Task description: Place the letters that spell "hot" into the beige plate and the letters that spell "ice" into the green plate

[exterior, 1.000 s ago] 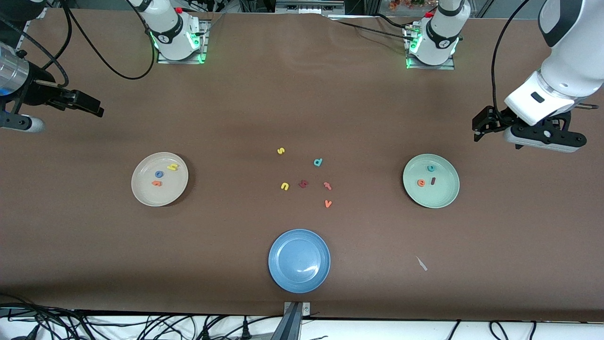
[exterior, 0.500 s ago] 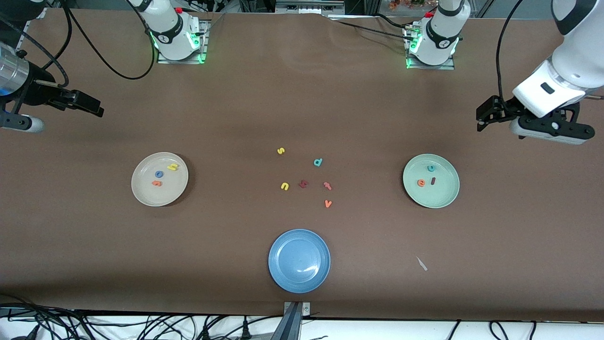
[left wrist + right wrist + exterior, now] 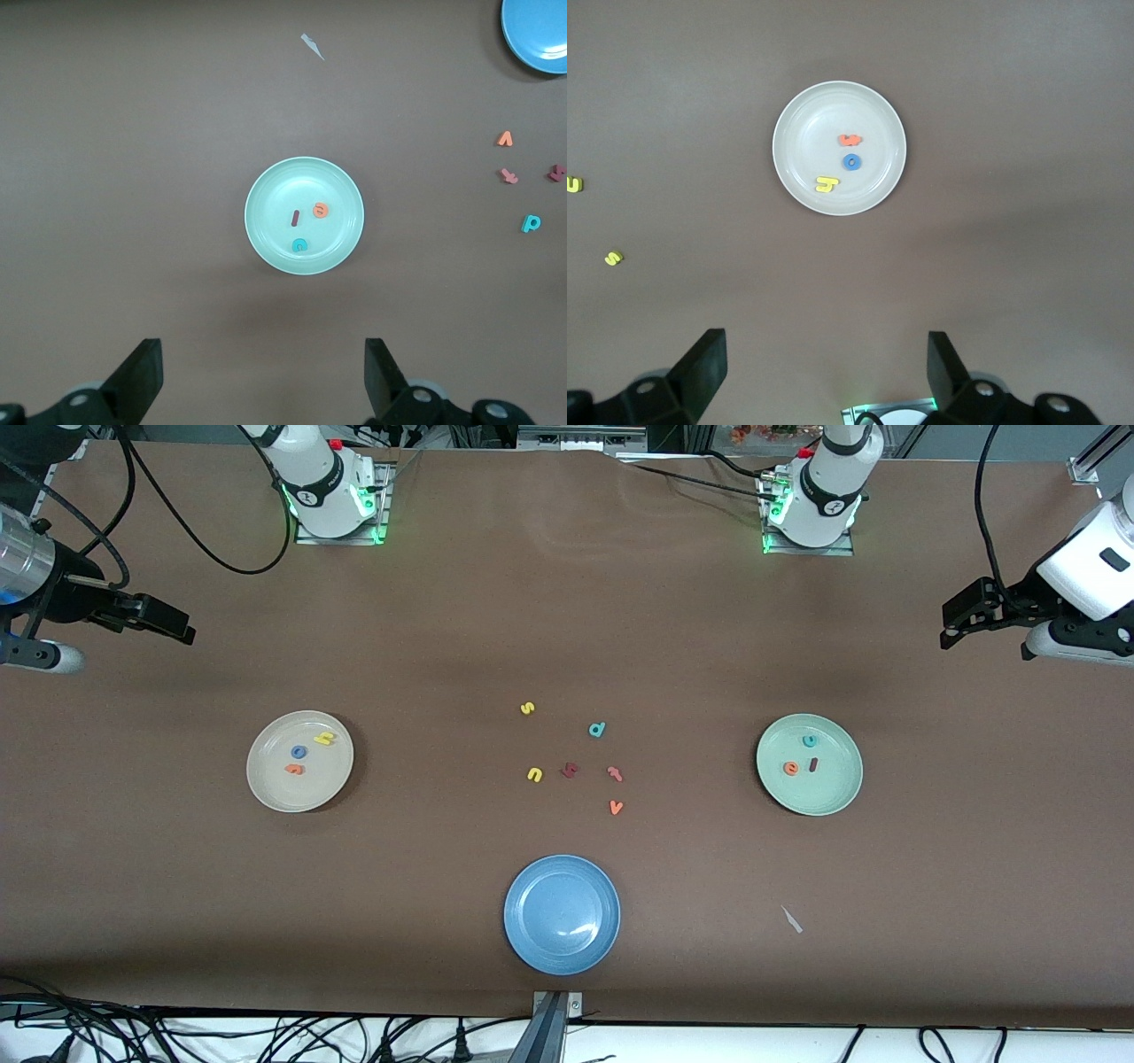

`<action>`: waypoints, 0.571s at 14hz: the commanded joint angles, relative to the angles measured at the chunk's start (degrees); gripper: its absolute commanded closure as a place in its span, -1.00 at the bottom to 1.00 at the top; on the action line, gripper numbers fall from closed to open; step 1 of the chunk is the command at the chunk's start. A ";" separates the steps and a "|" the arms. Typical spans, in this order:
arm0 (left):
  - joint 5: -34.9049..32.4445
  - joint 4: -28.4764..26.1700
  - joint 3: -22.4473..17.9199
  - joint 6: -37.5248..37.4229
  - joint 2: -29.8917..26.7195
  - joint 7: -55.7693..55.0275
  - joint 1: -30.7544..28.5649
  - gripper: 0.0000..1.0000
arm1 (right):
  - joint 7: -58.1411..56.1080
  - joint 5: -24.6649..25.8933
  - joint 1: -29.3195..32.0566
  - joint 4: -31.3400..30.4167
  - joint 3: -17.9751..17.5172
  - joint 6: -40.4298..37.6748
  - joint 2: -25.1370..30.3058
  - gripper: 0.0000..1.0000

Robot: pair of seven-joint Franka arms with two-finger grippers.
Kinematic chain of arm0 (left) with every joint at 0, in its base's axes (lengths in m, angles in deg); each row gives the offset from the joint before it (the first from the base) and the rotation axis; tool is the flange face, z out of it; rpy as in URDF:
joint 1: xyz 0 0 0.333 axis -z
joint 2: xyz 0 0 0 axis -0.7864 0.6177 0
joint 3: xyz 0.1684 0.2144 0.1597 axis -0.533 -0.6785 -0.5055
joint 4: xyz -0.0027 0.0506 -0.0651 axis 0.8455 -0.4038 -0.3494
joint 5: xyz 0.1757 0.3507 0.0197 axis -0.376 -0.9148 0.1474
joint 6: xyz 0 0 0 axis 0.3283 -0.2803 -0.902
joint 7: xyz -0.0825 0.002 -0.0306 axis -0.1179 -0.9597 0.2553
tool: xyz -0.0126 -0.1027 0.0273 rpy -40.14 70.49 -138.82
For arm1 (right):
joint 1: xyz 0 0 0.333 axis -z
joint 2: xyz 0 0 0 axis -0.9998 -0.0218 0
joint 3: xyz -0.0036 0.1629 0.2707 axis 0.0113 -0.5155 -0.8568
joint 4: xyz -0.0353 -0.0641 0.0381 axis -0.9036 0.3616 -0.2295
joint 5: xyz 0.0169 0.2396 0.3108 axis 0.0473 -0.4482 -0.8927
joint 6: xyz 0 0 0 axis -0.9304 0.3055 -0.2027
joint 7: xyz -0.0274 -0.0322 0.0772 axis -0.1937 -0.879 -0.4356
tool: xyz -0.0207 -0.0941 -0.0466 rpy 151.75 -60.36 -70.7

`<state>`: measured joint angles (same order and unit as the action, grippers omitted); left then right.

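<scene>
Front view: the yellow h (image 3: 324, 738), blue o (image 3: 299, 752) and orange t (image 3: 293, 769) lie in the beige plate (image 3: 266, 788); the teal c (image 3: 809, 740), orange e (image 3: 790, 769) and dark red i (image 3: 813, 763) lie in the green plate (image 3: 837, 797). The left gripper (image 3: 959, 622) has pulled up and away from the green plate toward its table end; the right gripper (image 3: 173, 624) waits. Both words look sorted.

Left wrist view: left gripper (image 3: 261, 376) fingers wide, empty, above the green plate (image 3: 266, 190).

Right wrist view: right gripper (image 3: 824, 372) fingers wide, empty, above the beige plate (image 3: 793, 124).
</scene>
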<state>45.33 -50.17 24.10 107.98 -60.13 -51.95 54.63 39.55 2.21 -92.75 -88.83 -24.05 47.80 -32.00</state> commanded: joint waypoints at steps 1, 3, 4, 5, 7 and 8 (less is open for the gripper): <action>1.00 -0.23 -1.09 3.13 -0.03 1.37 0.56 -1.00 | 0.32 -0.27 0.04 1.30 -0.26 -0.90 -0.45 -1.00; 0.91 -0.41 -1.18 5.24 -0.03 1.02 0.56 -1.00 | 0.32 -0.27 0.04 1.38 -0.26 -0.90 -0.45 -1.00; 0.65 -0.41 -1.18 5.77 0.06 1.02 0.56 -1.00 | 0.32 -0.27 0.04 1.30 -0.26 -0.90 -0.54 -1.00; 0.38 -0.50 -1.18 5.60 -0.03 0.93 0.47 -1.00 | 0.32 -0.27 0.13 1.30 -0.35 -0.98 -0.45 -1.00; 0.29 -0.94 -1.18 5.08 -0.20 0.85 0.47 -1.00 | 0.32 -0.27 0.04 1.38 -0.44 -0.98 -0.45 -1.00; 0.64 -0.85 -1.18 3.86 -0.20 0.76 0.47 -1.00 | 0.32 -0.27 0.04 1.30 -0.44 -0.90 -0.45 -1.00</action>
<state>45.33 -50.52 23.54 112.70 -59.88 -51.95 54.63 39.55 2.21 -92.76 -88.83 -24.17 47.80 -32.00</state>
